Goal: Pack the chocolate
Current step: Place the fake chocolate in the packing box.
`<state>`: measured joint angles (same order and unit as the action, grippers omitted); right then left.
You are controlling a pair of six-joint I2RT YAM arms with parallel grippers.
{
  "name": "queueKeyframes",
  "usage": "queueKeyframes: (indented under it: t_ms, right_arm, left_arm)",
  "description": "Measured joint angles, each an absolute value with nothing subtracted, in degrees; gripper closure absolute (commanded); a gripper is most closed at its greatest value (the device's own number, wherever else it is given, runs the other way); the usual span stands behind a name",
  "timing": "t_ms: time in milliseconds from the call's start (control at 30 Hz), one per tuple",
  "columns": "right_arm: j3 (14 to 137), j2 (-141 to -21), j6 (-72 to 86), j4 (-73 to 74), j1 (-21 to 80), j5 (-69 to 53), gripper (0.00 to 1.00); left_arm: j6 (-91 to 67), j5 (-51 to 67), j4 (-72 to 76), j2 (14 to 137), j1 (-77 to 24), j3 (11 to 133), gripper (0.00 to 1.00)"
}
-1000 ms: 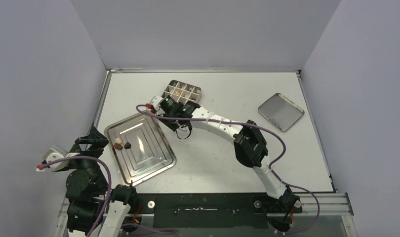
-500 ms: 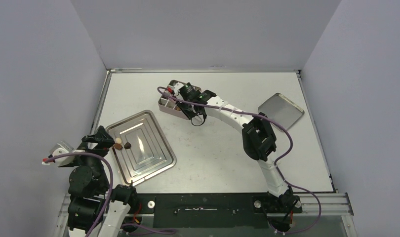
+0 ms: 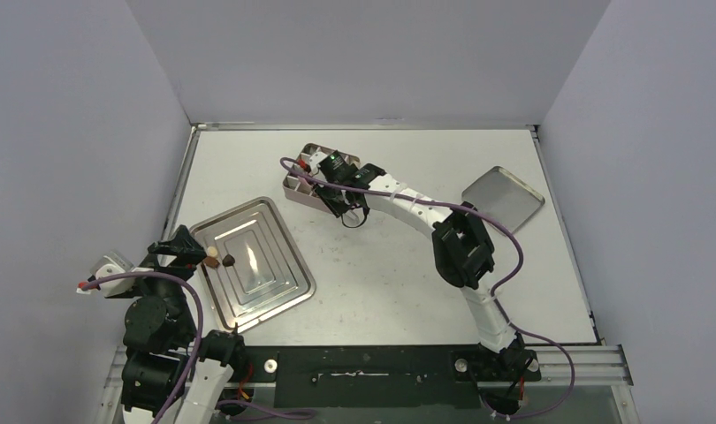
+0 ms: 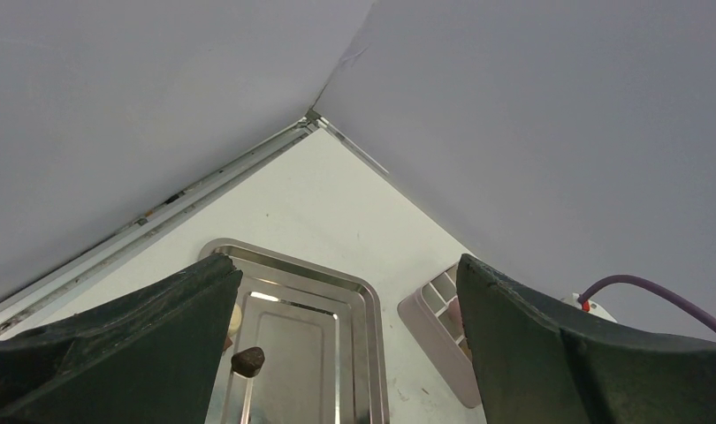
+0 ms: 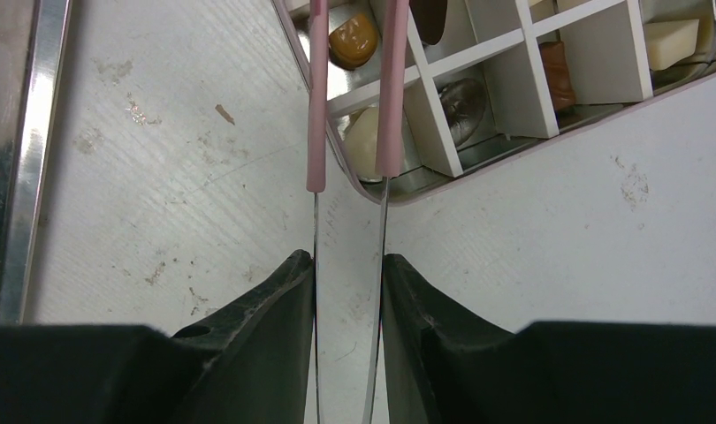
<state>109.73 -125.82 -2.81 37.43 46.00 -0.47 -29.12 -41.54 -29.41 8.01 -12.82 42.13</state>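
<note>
Nearest the arm bases, at eight o'clock, the left tool (image 4: pixel 344 291) hangs with its jaws spread wide and nothing in them, apparently waiting beside the supply. Just beyond it, one silver stepped tray (image 3: pixel 275 287) lies on the tabletop (image 3: pixel 381 283). Loose chocolate (image 3: pixel 228 260) sits near its nine o'clock edge: one dark piece, one cream, perhaps a third.

Farther off, at eleven o'clock, the right tool (image 5: pixel 347 269) is clenched on one pair of pink-sleeved tweezers (image 5: pixel 390 106), likely because each piece is too small for bare fingers. Their tips reach into a gridded tin (image 5: pixel 540 79), where at least five pieces rest in separate cells: tan, cream, dark and reddish brown. A dark piece sits beside one tip; whether it is pinched I cannot tell.

At two o'clock, well apart, lies one flat metal lid (image 3: pixel 503 200), set aside, leaving the tin open.
</note>
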Motion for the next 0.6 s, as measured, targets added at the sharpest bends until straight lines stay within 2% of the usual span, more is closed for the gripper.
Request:
queueKeyframes:
  t_ms: [233,600]
  right_arm:
    - [109.2,-125.1,-2.4,37.4,46.5,-0.4,0.71]
    - [108.8,-124.4,-2.3,37.4,47.9,-0.4,0.68]
  left_arm:
    - [-29.1,-41.5,-29.4,8.0,-13.0,42.1,0.09]
    - [-29.1,-41.6,-29.4,8.0,-13.0,42.1,0.09]
